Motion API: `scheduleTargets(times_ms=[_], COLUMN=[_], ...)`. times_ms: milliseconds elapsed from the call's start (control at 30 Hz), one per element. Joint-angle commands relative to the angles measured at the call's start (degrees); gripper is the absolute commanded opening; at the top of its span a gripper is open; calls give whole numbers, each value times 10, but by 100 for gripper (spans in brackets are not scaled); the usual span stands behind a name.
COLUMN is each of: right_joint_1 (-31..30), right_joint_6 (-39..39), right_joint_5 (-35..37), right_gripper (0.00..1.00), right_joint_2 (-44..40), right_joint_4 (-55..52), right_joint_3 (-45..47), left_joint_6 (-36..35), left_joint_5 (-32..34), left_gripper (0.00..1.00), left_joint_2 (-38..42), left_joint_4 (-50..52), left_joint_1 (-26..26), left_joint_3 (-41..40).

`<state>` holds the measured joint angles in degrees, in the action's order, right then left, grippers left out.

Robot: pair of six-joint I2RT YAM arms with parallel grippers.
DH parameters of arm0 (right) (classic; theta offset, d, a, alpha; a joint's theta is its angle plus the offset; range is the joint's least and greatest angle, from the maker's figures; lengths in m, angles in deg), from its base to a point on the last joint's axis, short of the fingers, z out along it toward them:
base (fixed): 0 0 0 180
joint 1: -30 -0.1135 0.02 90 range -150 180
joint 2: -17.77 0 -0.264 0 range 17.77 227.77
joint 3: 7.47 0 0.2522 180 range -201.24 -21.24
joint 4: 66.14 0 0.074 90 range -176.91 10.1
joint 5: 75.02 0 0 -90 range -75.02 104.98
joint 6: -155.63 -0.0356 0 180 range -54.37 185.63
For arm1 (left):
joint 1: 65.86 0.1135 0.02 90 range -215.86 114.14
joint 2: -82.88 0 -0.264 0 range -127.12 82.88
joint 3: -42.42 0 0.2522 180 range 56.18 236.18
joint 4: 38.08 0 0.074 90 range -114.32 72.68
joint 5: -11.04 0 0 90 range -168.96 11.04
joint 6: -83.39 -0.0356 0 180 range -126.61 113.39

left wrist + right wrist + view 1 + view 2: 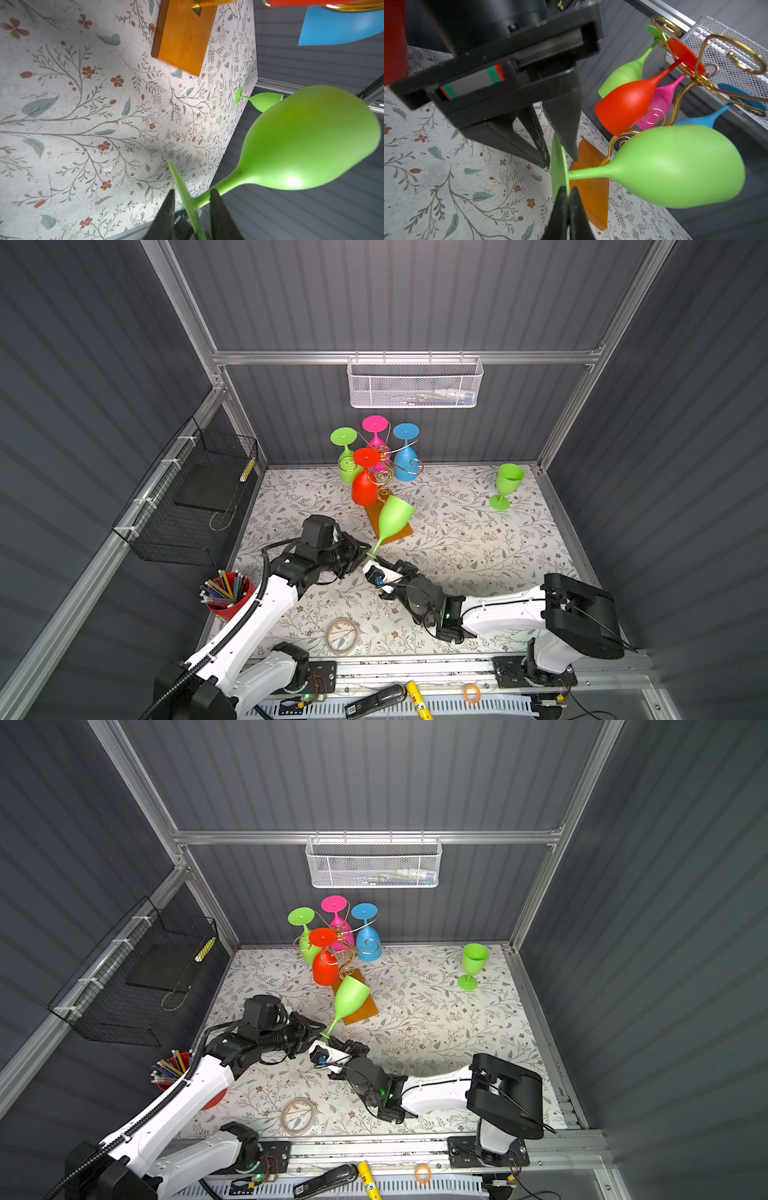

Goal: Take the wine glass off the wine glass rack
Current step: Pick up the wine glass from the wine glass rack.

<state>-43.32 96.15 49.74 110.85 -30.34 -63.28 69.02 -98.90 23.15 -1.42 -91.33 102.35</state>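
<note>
The green wine glass (pixel 395 516) hangs tilted in the air, free of the rack (pixel 182 39) at its 6 o'clock, with the right gripper (pixel 568 192) pinching its foot and the left gripper (pixel 192 190), narrowly open, straddling that foot from 9 o'clock.

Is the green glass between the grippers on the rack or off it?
Off it: the green glass tilts in the air, foot pinched by the right gripper, stem clear of the rack.
</note>
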Motion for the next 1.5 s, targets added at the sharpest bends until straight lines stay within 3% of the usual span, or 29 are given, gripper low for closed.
scheduleTargets(times_ms=[0,367,500,567,700,800,1000,1167,1467], right_joint_1=[-6,-9,-25,-28,-35,-40,-32,-17,135], right_joint_6=[18,46,36,25,-18,-59,-194,-287,-456], right_joint_5=[12,23,26,23,-11,-21,-89,-120,-307], right_gripper=[0,0,2,14,59,71,75,74,68], right_joint_2=[5,8,-5,-16,-62,-109,-226,-295,-383], right_joint_4=[18,31,18,-3,-87,-161,-389,-513,-630], right_joint_3=[-16,-15,-13,-14,-12,-3,-9,-26,-71], left_joint_6=[10,13,7,1,-21,-41,-75,-87,-137], left_joint_5=[6,30,32,32,35,30,28,15,-19], left_gripper=[25,0,0,0,0,0,0,0,0], left_joint_2=[-6,-6,-4,-2,-1,-4,-4,-11,1], left_joint_4=[-5,-14,-19,-20,-21,-25,-54,-111,-165], left_joint_1=[-5,-7,-7,-7,-7,-7,-7,-7,-7], left_joint_3=[-7,-23,-25,-22,-19,-20,-36,-71,-103])
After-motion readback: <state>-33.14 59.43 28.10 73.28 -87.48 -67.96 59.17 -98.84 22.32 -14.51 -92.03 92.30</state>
